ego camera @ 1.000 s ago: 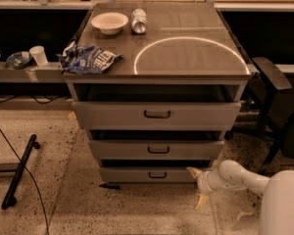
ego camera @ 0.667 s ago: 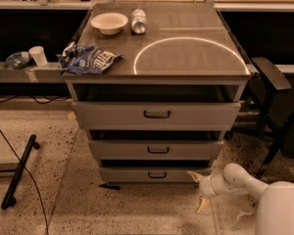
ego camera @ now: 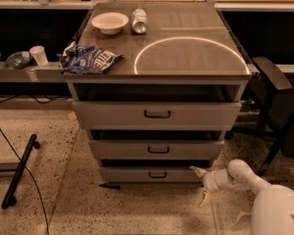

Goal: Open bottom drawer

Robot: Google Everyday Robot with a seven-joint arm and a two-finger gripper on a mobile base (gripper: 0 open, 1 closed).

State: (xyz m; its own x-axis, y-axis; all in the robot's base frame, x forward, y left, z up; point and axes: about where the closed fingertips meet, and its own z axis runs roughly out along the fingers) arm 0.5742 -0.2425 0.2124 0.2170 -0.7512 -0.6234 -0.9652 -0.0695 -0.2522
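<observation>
The grey cabinet has three drawers, each with a small black loop handle. The bottom drawer (ego camera: 137,174) is the lowest, just above the floor, and its front stands a little out from the frame, as do the other two. Its handle (ego camera: 158,175) is free. My gripper (ego camera: 201,185) is low at the right, by the right end of the bottom drawer's front. Its fingers (ego camera: 198,170) are spread apart and hold nothing. The gripper is well right of the handle.
On the cabinet top (ego camera: 196,58) lie a white bowl (ego camera: 110,21), a tipped can (ego camera: 139,20) and a blue snack bag (ego camera: 88,58). A black bar (ego camera: 20,170) and cables lie on the floor at left. A dark chair (ego camera: 277,106) stands at right.
My gripper and wrist have shifted only slightly near the bottom drawer's right end. The drawers have not moved.
</observation>
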